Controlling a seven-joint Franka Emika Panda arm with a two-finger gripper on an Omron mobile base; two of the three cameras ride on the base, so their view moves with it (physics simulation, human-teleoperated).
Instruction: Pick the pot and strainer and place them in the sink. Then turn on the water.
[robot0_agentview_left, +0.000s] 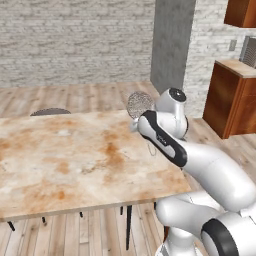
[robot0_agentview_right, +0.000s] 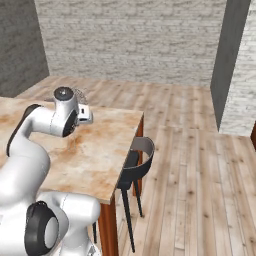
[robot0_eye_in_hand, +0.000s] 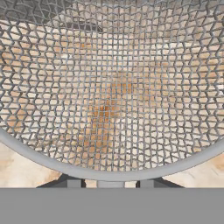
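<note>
Looking down the hand cam, I've got one strainer (robot0_eye_in_hand: 112, 87) sitting right in front of the claw (robot0_eye_in_hand: 110, 183), its rim crossing just above the two dark fingertips (robot0_eye_in_hand: 72, 182). The jaws are partly closed and seem pinched on the strainer's handle, with the mesh bowl covering the table (robot0_eye_in_hand: 17, 168) beneath. From the left base cam the strainer (robot0_agentview_left: 139, 104) hangs over the table's (robot0_agentview_left: 75, 160) far right corner, just behind the wrist. One chair (robot0_agentview_right: 136, 162) is tucked at the table's right edge, another at the far side.
</note>
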